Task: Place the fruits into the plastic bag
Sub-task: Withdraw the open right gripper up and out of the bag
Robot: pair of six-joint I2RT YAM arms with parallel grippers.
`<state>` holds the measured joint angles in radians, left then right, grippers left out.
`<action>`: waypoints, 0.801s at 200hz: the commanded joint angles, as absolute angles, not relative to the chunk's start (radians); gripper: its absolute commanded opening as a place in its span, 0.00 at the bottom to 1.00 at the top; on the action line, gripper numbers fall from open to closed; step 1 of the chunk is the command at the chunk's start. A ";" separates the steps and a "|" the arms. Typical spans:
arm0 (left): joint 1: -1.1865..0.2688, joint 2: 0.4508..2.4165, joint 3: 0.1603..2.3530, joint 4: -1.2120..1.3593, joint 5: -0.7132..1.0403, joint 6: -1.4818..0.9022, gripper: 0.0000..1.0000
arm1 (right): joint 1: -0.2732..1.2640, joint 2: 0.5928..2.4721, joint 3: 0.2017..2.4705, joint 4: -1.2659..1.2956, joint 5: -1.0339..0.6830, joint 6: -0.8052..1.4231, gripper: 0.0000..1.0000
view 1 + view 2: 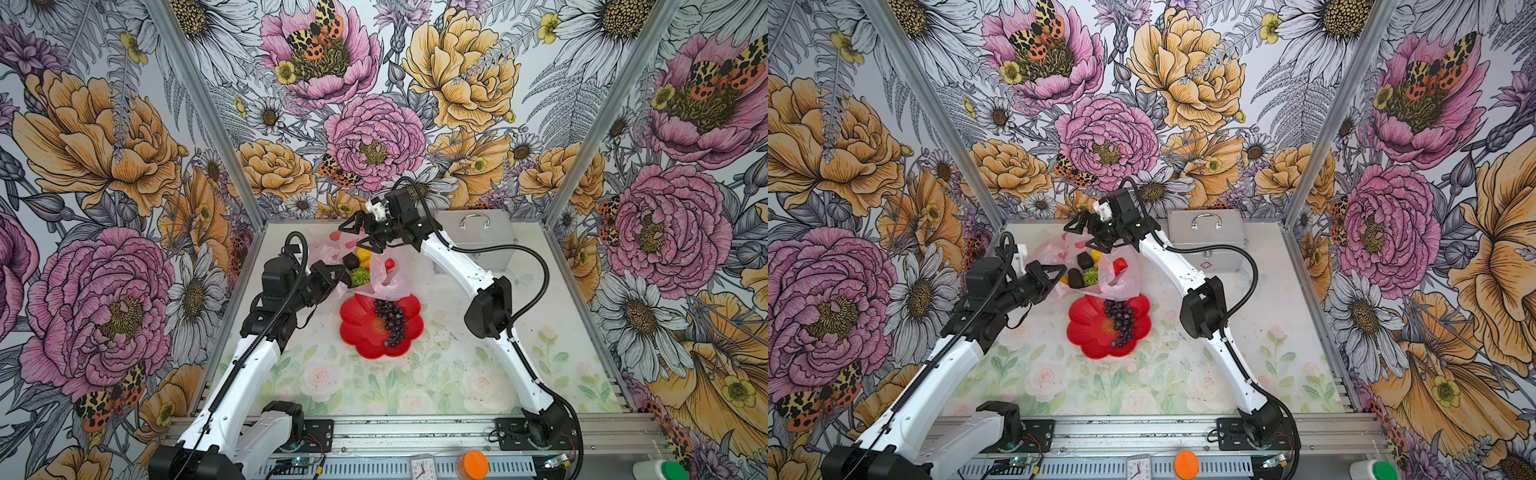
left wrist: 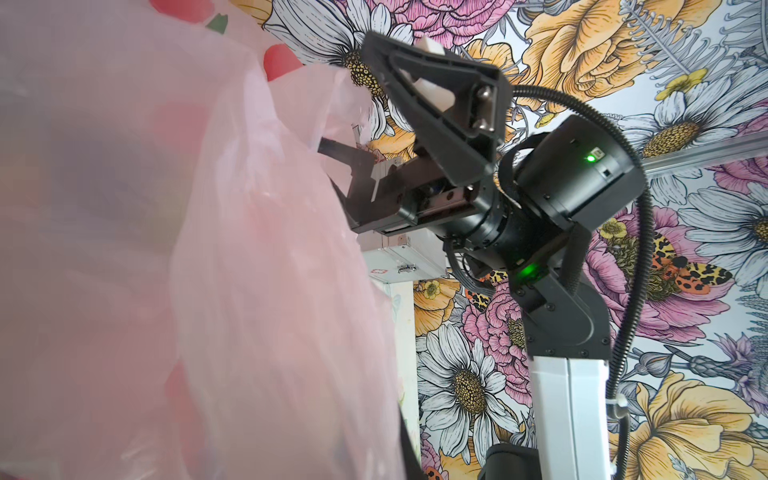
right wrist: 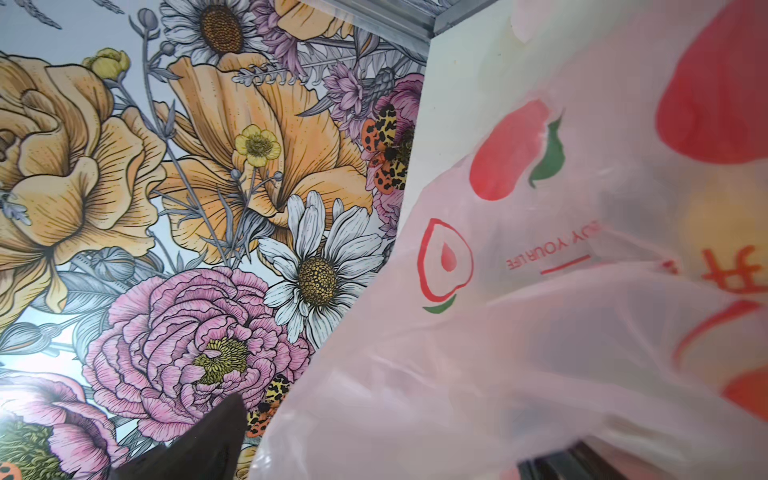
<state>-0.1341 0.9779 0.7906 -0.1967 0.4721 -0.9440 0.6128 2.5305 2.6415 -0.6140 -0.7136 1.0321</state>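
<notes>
While the left gripper [image 1: 340,275] is pinched tight on the left rim of the plastic bag [image 1: 388,284], the right gripper [image 1: 362,236] sits spread wide at the far rim. Black, yellow, bumpy green and red fruits [image 1: 360,276] are inside the bag, and the grapes [image 1: 390,322] lie on the red plate [image 1: 357,336] just beside it.

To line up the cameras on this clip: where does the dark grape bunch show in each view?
In a top view: the grape bunch lies on the red plate, near the picture's centre.
In a top view: the bunch is on the plate, slightly left of centre.
Left wrist: not in it.
Right wrist: not in it.
Shared landmark: the plastic bag, at the plate's far edge in both top views.
</notes>
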 commanded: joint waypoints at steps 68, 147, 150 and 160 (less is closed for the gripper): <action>-0.153 0.985 0.803 -0.199 0.476 -0.916 0.00 | 0.597 2.144 2.381 -0.577 -0.665 0.835 1.00; -0.146 0.960 0.794 -0.217 0.471 -0.917 0.00 | 0.567 1.762 1.838 -0.531 -0.517 0.570 1.00; -0.144 0.960 0.794 -0.218 0.471 -0.917 0.00 | 0.564 1.753 1.819 -0.532 -0.517 0.569 1.00; -0.143 0.959 0.794 -0.218 0.471 -0.919 0.00 | 0.561 1.712 1.752 -0.531 -0.496 0.555 0.99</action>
